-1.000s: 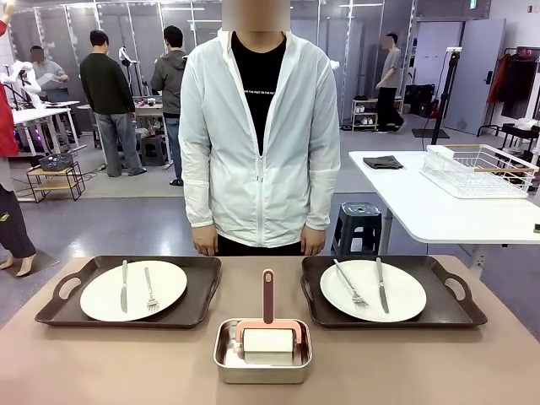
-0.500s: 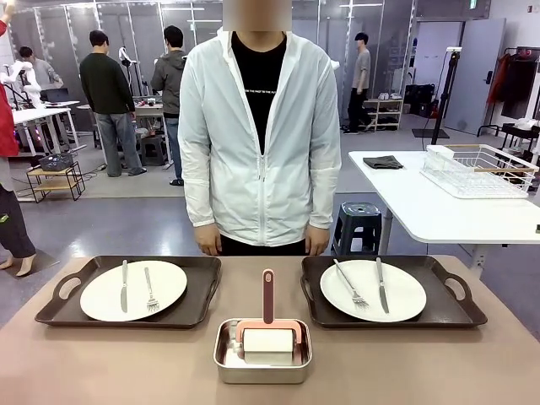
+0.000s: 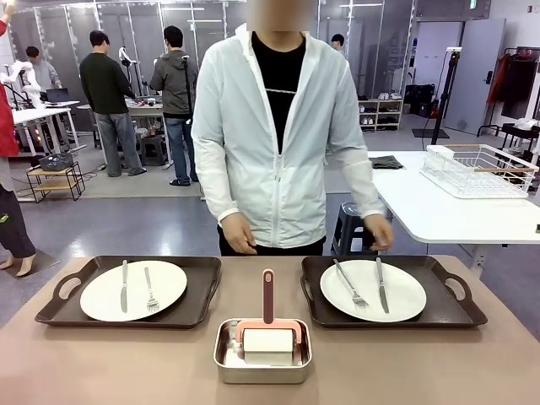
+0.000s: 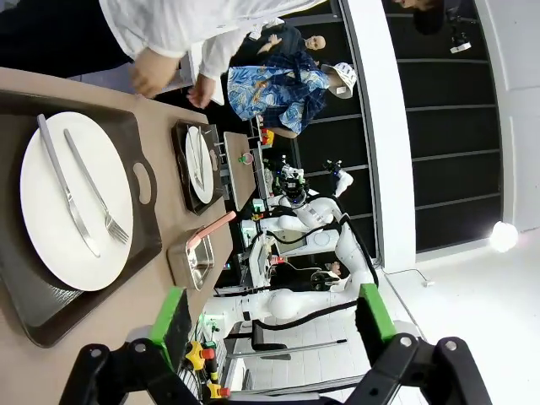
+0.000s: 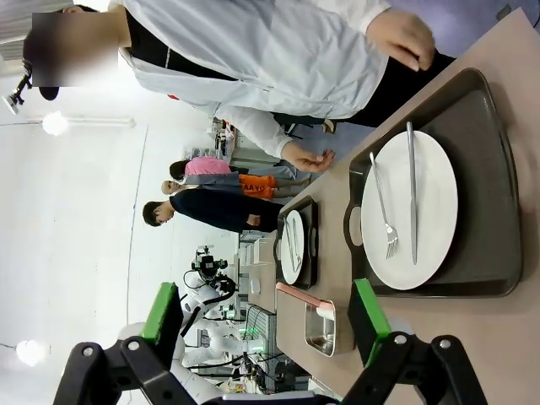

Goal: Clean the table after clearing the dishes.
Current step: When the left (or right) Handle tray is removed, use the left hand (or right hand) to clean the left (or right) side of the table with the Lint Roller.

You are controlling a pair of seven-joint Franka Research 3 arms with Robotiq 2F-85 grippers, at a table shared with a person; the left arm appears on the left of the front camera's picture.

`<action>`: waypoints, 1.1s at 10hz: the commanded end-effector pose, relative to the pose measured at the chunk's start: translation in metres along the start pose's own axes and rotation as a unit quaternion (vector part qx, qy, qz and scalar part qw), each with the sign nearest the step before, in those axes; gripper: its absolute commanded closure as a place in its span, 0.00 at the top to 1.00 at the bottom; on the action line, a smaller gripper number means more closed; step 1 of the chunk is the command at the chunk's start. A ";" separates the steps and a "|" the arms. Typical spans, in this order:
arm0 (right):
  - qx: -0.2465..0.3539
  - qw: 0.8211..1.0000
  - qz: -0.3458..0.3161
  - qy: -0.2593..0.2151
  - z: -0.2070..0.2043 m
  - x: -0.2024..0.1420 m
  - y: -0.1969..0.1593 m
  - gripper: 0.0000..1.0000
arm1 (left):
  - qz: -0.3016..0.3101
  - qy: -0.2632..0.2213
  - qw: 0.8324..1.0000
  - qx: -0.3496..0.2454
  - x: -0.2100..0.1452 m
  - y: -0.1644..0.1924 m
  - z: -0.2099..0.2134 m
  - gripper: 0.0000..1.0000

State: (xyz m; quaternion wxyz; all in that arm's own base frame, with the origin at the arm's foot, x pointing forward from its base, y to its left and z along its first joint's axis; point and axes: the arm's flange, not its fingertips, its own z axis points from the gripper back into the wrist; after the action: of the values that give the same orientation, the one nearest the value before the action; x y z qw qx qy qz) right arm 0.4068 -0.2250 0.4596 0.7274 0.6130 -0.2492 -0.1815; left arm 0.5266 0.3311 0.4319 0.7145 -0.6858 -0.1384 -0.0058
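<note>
White plates (image 3: 133,289): both on trays (image 3: 198,278) on table (image 3: 101,363), none cleared
Hand (image 3: 378,232): person's, near right tray
Wiping: not begun, tool (image 3: 267,337) in pan (image 3: 262,373)
Left gripper (image 4: 270,314): jaws wide, empty
Right gripper (image 5: 263,314): jaws wide, empty

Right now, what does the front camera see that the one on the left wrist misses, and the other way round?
Front view's own: the white side table at the right, with a wire rack on it and a dark stool beside it.
Left wrist view's own: the left gripper, its jaws open with nothing between them.
Shared: the two dark trays, each with a white plate bearing a knife and fork, the steel pan holding a pink-handled tool, and the person at the far edge.
</note>
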 end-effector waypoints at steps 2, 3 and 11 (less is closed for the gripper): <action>0.000 1.000 0.001 -0.001 0.001 -0.001 0.001 1.00 | 0.001 0.000 1.000 0.001 -0.002 -0.001 0.002 1.00; 0.000 1.000 0.001 -0.001 0.001 -0.001 0.001 1.00 | 0.001 0.000 1.000 0.001 -0.002 -0.001 0.002 1.00; 0.000 1.000 0.001 -0.001 0.001 -0.001 0.001 1.00 | 0.001 0.000 1.000 0.001 -0.002 -0.001 0.002 1.00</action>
State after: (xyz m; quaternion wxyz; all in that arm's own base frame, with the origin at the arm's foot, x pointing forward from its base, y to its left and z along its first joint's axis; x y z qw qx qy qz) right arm 0.4068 -0.2250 0.4596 0.7274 0.6130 -0.2492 -0.1815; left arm 0.5266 0.3311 0.4319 0.7145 -0.6858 -0.1384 -0.0058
